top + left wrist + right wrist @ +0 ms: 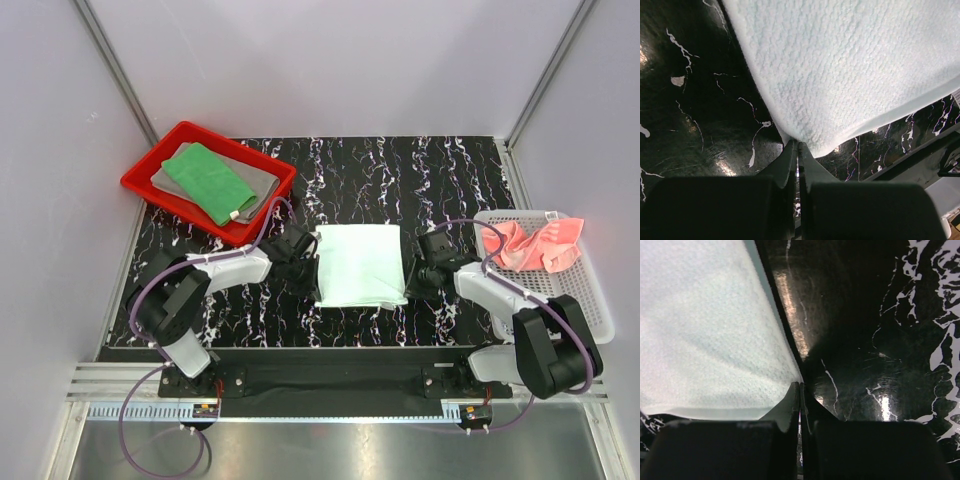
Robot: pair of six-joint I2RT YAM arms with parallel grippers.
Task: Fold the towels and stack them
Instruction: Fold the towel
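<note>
Folding the white towel (360, 265) seems the step now; it lies mid tabletop (460, 170); the left end effector (798, 147) and right end effector (800, 387) are clenched at its side edges; next, probably, another fold, keeping corners even.

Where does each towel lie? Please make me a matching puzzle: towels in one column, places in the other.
Towels:
1. green towel
2. grey towel
3. white towel
4. salmon-pink towel

Places:
A. in the white mesh basket
B. on the black marbled table
C. at the bottom of the red tray
D. on top of another towel

Pairs: 1-D, 2-C, 3-B, 4-A.
</note>
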